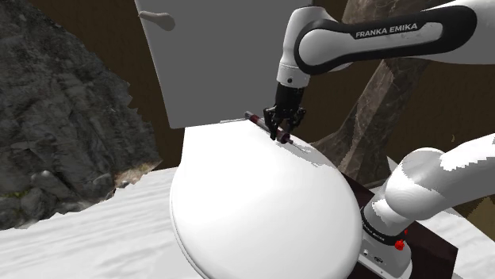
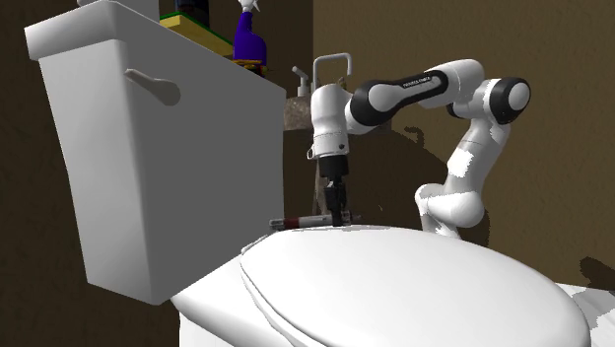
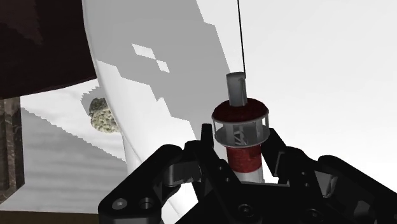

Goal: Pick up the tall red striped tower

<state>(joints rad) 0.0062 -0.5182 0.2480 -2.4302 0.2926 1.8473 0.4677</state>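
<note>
Gripper (image 1: 283, 131) closed on the red-and-white tower (image 1: 259, 120) at the back of the toilet lid (image 1: 262, 206).
Shoulder view: the hand points down at the lid's rear edge, just in front of the tank (image 1: 214, 63), and the tower lies on its side beneath it, one end sticking out past the fingers. Second exterior view: the tower (image 2: 301, 221) lies flat under the gripper (image 2: 338, 212), jutting out sideways. Wrist view: the black fingers (image 3: 207, 143) clasp the tower's (image 3: 245, 153) banded body between them, with its dark red cap and grey spire pointing away from the hand.

Bathroom: white toilet (image 1: 262, 206) and cistern (image 2: 168, 177)
</note>
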